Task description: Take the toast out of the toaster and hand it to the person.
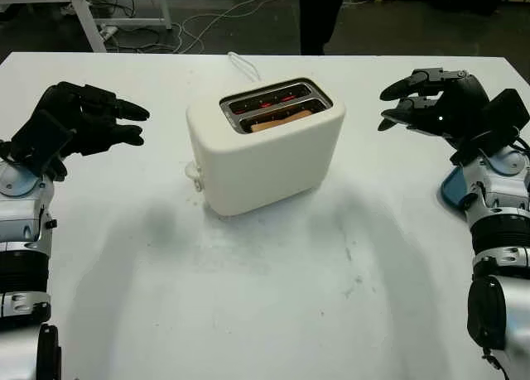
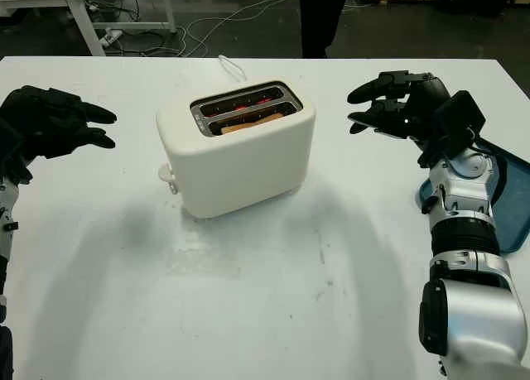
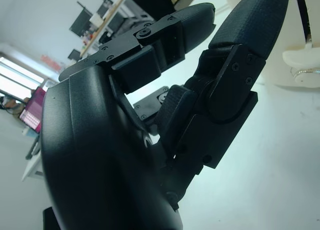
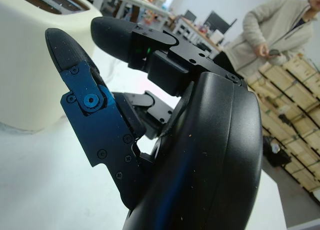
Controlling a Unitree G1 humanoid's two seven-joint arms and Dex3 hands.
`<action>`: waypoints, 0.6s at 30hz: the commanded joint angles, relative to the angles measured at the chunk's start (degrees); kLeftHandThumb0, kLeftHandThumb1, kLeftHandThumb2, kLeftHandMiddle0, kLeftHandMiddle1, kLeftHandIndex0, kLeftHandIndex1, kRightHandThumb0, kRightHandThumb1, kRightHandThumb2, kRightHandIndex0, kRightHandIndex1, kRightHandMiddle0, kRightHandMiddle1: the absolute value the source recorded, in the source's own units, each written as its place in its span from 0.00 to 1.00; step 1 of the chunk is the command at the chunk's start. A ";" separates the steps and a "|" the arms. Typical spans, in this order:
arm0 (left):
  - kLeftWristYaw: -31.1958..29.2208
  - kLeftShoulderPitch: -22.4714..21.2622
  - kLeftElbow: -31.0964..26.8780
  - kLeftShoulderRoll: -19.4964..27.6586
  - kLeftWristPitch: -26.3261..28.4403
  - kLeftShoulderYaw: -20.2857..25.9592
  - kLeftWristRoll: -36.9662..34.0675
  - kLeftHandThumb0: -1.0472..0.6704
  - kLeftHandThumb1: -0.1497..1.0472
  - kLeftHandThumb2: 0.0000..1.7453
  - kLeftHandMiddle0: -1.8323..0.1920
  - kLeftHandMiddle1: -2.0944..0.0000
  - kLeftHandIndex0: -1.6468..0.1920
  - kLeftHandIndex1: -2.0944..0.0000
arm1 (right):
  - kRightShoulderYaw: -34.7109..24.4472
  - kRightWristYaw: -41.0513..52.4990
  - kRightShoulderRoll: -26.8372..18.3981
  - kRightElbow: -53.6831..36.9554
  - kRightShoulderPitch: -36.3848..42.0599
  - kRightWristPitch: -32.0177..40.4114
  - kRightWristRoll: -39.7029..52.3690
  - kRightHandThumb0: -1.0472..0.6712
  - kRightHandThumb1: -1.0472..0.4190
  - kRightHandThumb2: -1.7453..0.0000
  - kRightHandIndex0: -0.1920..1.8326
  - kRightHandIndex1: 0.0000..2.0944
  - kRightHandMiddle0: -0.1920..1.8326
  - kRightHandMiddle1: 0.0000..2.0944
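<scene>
Right hand (image 1: 431,98) fingers (image 1: 397,88) loosely extended, holding nothing, hovering above the worktop (image 1: 273,297) near its right edge, pointing at the toaster (image 1: 265,144). Left hand (image 1: 83,119) likewise open, near the left edge, w/ toaster between the two. Toaster stands mid-worktop, toward the far edge. Toast (image 1: 280,122) sits low in the near slot, only its top edge showing; far slot glows red, so prob. hot. Toast likely light, stiff but brittle, crumbly — pinch gently on the exposed top edge, lift straight up. Blue tray (image 2: 509,198) at the right edge. Person (image 4: 272,32) stands beyond the worktop.
</scene>
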 commanded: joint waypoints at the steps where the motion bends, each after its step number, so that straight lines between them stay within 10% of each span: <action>1: 0.50 -0.35 0.11 -0.14 -0.49 0.15 0.10 0.00 0.74 0.00 0.19 0.90 0.13 1.00 | -0.51 0.57 0.48 0.09 -0.86 -0.42 1.05 0.24 0.29 1.00 0.73 0.37 0.73 0.21; 18: 0.64 -0.12 -0.08 -0.23 -0.36 0.28 -0.20 0.00 0.74 0.00 0.19 0.90 0.13 1.00 | -0.30 0.30 0.49 -0.53 -0.53 -0.67 1.25 0.25 0.28 1.00 0.74 0.35 0.74 0.18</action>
